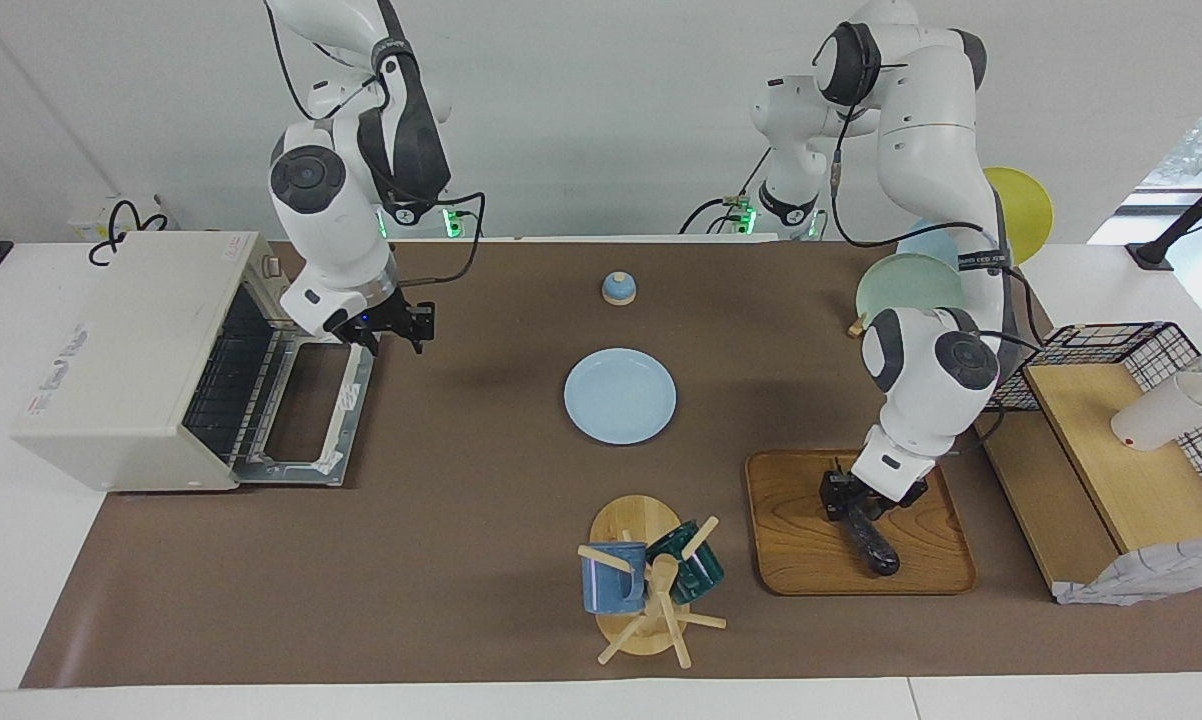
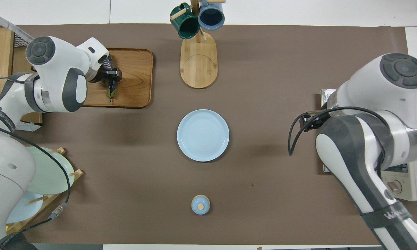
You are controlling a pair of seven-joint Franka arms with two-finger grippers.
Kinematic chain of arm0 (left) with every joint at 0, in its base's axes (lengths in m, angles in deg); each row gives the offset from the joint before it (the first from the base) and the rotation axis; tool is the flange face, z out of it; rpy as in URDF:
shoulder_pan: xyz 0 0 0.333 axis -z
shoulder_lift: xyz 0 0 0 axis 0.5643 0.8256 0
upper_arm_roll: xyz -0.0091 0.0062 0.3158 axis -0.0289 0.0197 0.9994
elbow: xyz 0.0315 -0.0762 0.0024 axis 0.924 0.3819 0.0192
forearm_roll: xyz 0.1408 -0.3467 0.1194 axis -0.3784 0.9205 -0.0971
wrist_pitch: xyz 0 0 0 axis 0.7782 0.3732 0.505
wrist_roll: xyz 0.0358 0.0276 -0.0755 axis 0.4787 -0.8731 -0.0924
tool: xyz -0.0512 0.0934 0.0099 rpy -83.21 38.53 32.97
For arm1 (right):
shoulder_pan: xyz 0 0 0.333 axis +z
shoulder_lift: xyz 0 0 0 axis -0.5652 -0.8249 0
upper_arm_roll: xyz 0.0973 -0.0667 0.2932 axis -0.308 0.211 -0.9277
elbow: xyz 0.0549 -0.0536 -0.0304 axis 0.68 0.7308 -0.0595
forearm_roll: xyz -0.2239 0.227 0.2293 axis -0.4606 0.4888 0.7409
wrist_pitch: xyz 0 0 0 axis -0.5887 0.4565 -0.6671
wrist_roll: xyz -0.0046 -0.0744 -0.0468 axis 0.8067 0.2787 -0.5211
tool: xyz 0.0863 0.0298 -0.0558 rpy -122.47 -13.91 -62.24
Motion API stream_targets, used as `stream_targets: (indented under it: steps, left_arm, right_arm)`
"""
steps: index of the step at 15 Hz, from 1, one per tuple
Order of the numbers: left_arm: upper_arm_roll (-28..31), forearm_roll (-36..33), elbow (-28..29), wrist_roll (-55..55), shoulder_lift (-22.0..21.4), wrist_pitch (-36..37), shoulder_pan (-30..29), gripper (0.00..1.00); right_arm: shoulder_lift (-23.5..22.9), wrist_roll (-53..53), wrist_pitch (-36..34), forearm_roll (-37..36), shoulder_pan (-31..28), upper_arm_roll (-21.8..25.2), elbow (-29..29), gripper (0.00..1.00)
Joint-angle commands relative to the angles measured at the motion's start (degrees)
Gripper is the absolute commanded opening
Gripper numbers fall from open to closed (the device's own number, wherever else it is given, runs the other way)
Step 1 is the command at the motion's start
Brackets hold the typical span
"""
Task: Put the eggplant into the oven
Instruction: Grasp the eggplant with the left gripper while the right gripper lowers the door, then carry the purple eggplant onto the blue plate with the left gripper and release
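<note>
The dark purple eggplant (image 1: 873, 547) (image 2: 111, 91) lies on a wooden tray (image 1: 796, 540) (image 2: 135, 80) toward the left arm's end of the table. My left gripper (image 1: 847, 503) (image 2: 112, 77) is down on the eggplant's half nearer the robots, closing on it, and the eggplant still rests on the tray. The cream oven (image 1: 111, 340) (image 2: 408, 184) stands at the right arm's end, its door (image 1: 306, 415) folded down open and the wire rack showing. My right gripper (image 1: 389, 333) hangs open and holds nothing over the door's corner nearest the robots. In the overhead view the right arm hides most of the oven.
A light blue plate (image 1: 620, 396) lies mid-table, with a small blue knobbed lid (image 1: 618, 288) nearer the robots. A wooden mug tree (image 1: 646, 585) with two mugs stands beside the tray. A plate rack (image 1: 906, 285), a wire basket (image 1: 1131, 345) and a wooden shelf (image 1: 1126, 455) sit at the left arm's end.
</note>
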Motion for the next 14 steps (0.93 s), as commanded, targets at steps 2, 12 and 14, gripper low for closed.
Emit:
stream_targets:
  steps: [2,12,14]
  left_arm:
    - [0.0,-0.8,-0.2,-0.1,-1.0,1.7,0.2,0.00]
    - [0.0,5.0,4.1,27.2,-16.4,14.8,18.8,0.00]
    - [0.0,5.0,9.2,31.6,-17.2,9.8,23.8,0.00]
  right_arm:
    - [1.6,-1.9,-8.2,0.4,-3.9,-0.1,-5.8,0.63]
    - [2.7,-2.0,-10.5,-0.5,-4.4,0.0,-7.7,0.79]
    - [3.0,-2.0,-10.2,-0.5,-4.3,0.0,-7.7,1.00]
